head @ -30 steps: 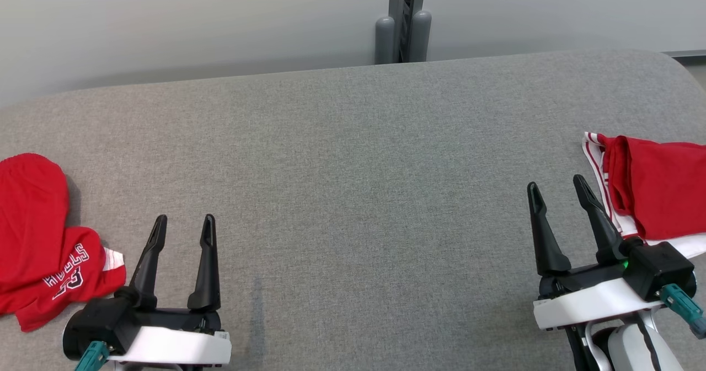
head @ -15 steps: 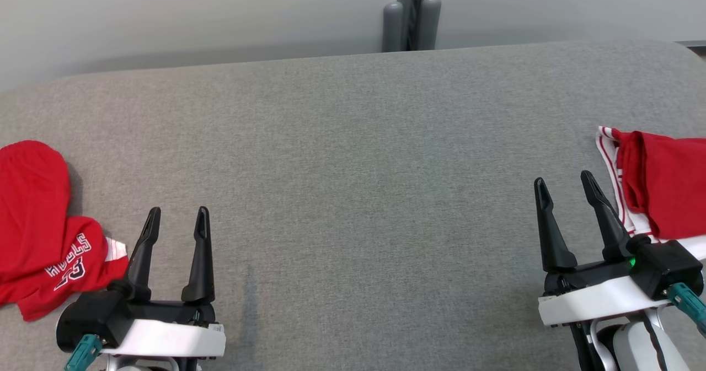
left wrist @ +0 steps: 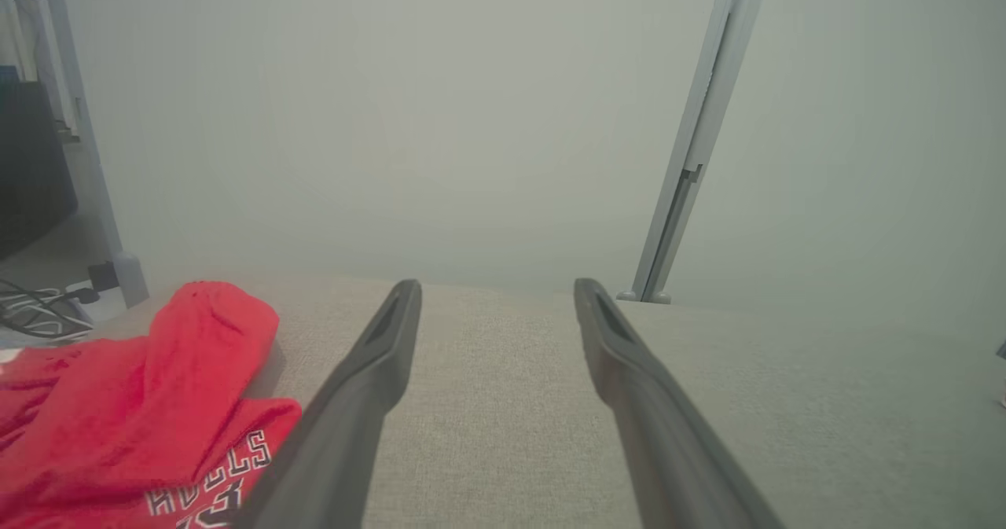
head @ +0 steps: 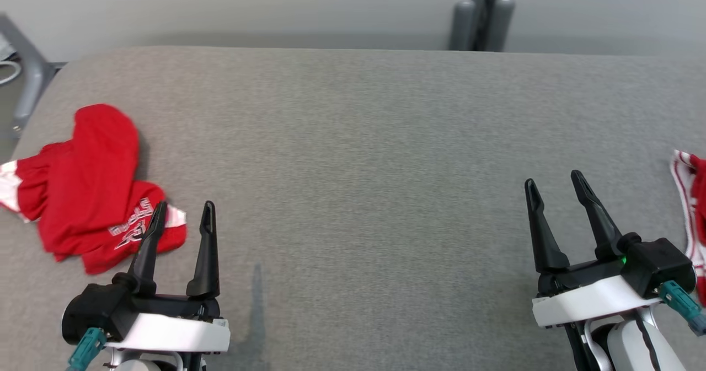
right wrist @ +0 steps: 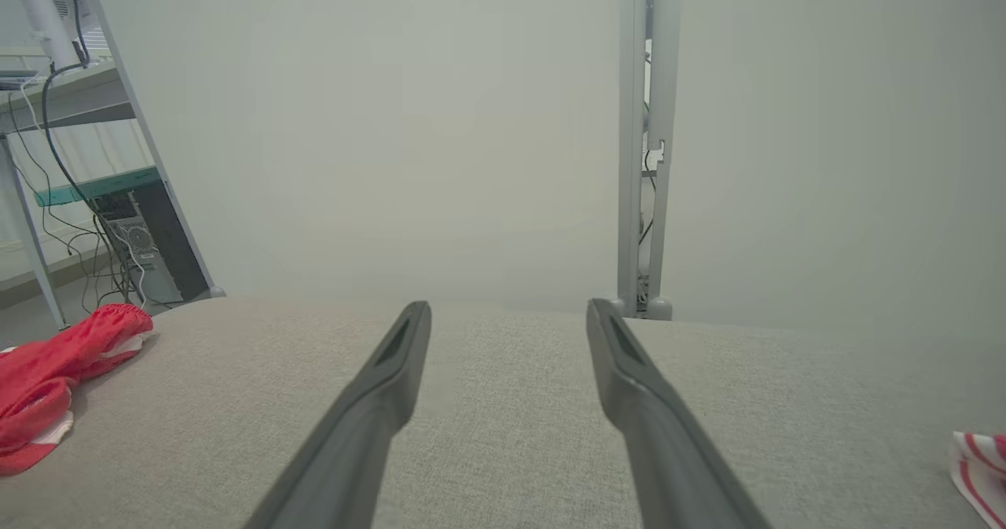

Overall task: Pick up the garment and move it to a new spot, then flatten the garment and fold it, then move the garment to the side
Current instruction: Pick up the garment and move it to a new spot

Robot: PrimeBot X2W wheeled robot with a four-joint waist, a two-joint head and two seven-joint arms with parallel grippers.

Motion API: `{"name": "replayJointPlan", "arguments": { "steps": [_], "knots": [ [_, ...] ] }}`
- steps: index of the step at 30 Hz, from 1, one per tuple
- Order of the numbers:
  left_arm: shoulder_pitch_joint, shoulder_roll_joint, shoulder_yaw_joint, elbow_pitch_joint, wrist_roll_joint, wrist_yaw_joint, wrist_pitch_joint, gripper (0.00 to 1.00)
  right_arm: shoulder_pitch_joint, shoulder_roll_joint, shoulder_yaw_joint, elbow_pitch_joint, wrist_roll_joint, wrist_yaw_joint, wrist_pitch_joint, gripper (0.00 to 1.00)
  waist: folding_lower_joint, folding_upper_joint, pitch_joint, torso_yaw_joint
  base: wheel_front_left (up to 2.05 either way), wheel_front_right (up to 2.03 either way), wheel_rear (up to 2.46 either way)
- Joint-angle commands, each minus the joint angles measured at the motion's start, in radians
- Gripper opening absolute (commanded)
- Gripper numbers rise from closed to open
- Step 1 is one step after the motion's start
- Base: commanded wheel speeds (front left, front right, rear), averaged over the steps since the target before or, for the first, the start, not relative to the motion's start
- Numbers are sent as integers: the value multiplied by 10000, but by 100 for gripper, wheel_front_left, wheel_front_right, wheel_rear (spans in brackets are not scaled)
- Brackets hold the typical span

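Observation:
A crumpled red garment [head: 94, 189] with white lettering and white trim lies at the left of the grey padded table [head: 353, 156]. My left gripper [head: 183, 212] is open just right of it, its left finger over the garment's lettered edge in the head view. In the left wrist view the garment [left wrist: 134, 411] lies left of the fingers [left wrist: 369, 387]. My right gripper [head: 551, 182] stands open and empty over bare table at the lower right. The right wrist view shows the garment [right wrist: 55, 372] far left.
A second red and white striped garment [head: 692, 205] lies at the table's right edge, also seen as a striped garment [right wrist: 978, 458] in the right wrist view. A grey post [head: 485, 12] stands behind the table. Metal frame legs [head: 27, 79] and cables stand off the left end.
The camera has turned left: the whole picture has shifted right, showing more of the left garment and less of the right one. Both grippers stay open.

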Motion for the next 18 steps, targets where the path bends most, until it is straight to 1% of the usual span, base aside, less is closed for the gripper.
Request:
{"name": "replayJointPlan", "arguments": {
  "steps": [1,12,18],
  "knots": [
    [-58,33,5,5,-57,48,4,100,-59,-91,48,40,61,1,-46,100,0,0,-103,585,0,0,0],
    [326,30,-2,32,-106,226,-1,100,-50,-239,541,444,403,1,-34,100,0,0,-500,2193,0,0,0],
    [462,31,-24,65,-64,289,-1,100,11,-312,904,665,549,1,-29,100,0,0,-721,2794,0,0,0]
  ]
}}
